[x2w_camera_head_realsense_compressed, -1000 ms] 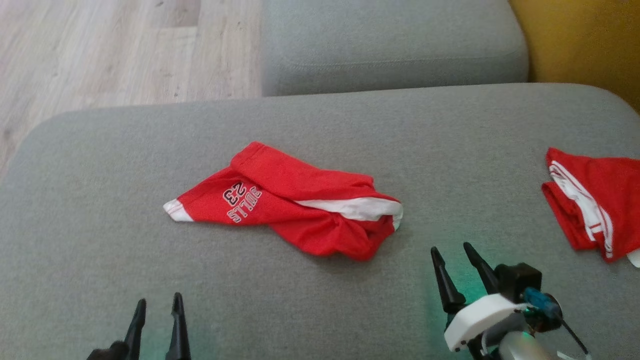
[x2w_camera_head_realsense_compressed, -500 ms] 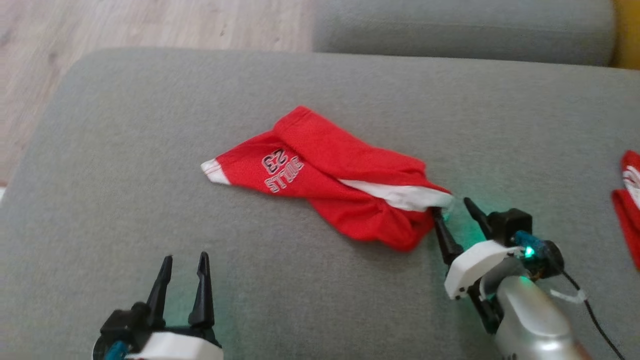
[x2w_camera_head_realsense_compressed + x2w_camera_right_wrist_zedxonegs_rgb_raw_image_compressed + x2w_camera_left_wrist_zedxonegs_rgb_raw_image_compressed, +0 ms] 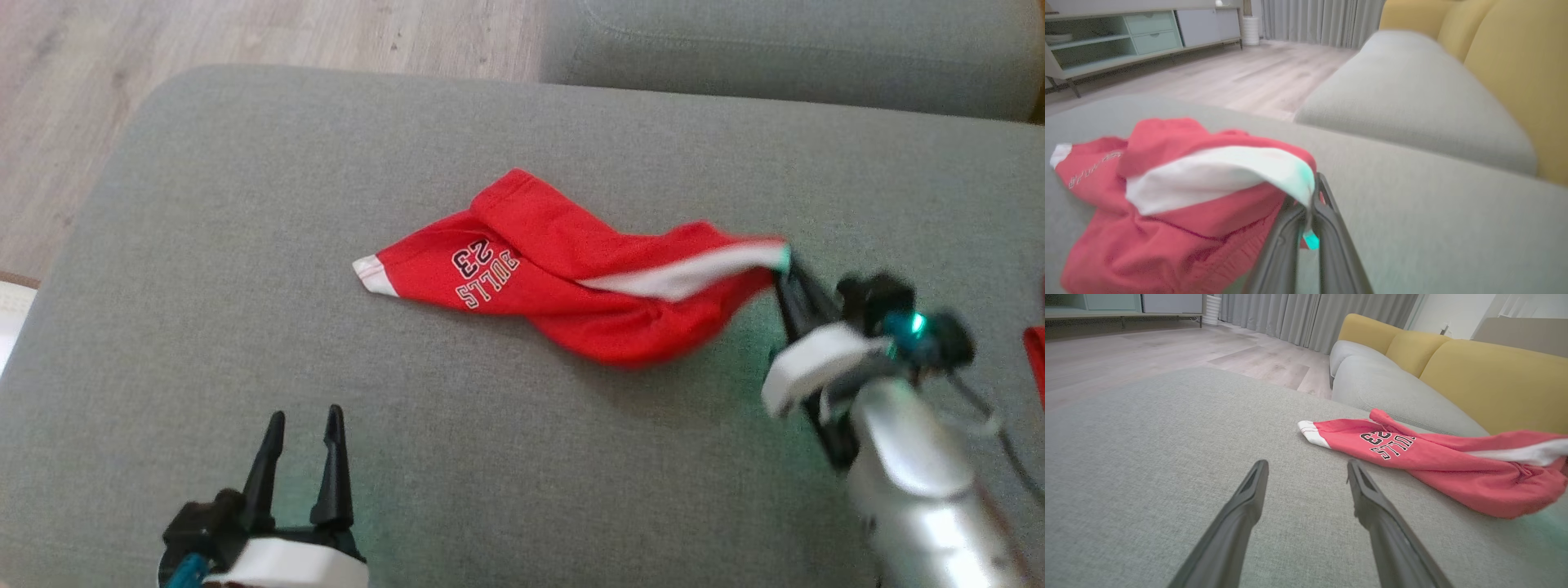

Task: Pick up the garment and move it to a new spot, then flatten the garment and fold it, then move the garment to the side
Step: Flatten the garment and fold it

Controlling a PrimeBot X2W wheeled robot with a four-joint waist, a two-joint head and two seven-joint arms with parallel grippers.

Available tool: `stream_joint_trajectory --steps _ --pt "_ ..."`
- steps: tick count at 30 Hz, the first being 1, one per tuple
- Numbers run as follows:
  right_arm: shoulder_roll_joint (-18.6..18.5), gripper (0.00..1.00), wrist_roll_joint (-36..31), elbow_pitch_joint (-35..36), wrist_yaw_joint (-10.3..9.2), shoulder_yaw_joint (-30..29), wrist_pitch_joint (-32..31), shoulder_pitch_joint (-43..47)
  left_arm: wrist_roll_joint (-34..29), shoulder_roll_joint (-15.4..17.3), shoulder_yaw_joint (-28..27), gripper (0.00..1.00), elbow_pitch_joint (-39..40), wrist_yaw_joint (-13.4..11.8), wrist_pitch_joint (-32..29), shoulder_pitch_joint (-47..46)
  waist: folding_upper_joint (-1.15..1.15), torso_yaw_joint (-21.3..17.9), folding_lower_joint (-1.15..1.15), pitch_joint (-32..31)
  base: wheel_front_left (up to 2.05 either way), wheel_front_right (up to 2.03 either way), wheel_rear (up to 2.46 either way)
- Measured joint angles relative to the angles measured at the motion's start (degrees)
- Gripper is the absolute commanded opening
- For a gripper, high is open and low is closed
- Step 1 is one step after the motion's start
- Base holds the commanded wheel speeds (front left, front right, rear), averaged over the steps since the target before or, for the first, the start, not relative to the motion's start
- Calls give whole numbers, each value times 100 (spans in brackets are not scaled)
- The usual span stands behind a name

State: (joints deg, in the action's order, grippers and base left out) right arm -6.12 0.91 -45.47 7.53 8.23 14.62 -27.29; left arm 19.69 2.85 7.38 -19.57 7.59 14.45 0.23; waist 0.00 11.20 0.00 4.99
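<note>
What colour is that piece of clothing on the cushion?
The garment is red with white trim; the left wrist view shows it best.

I see the garment, red with white trim and a "BULLS 23" print, crumpled on the cushion. Its white-banded right end is raised; the rest lies down.

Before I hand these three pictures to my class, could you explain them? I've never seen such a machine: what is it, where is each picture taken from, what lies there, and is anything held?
It is a two-armed robot at a grey sofa cushion. One picture looks down from its head; the other two look along each wrist's two dark fingers. A red garment with white trim, printed BULLS 23, lies crumpled on the cushion. The right gripper is shut on its white-edged end, holding that end up. The left gripper is open and holds nothing.
</note>
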Motion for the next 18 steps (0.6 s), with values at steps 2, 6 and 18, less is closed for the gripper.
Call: stream_joint_trajectory --steps 2,6,18 --pt "-69 0 -75 223 0 99 0 -337 1 0 59 100 -16 0 0 -1 0 41 0 -54 0 0 0" --pt "-88 0 -168 448 0 557 0 -1337 10 0 354 100 -99 0 0 -4 0 239 0 -143 0 0 0" --pt "171 0 -205 998 0 1535 2 -3237 -2 2 494 100 -226 0 0 41 0 833 0 -384 0 0 0"
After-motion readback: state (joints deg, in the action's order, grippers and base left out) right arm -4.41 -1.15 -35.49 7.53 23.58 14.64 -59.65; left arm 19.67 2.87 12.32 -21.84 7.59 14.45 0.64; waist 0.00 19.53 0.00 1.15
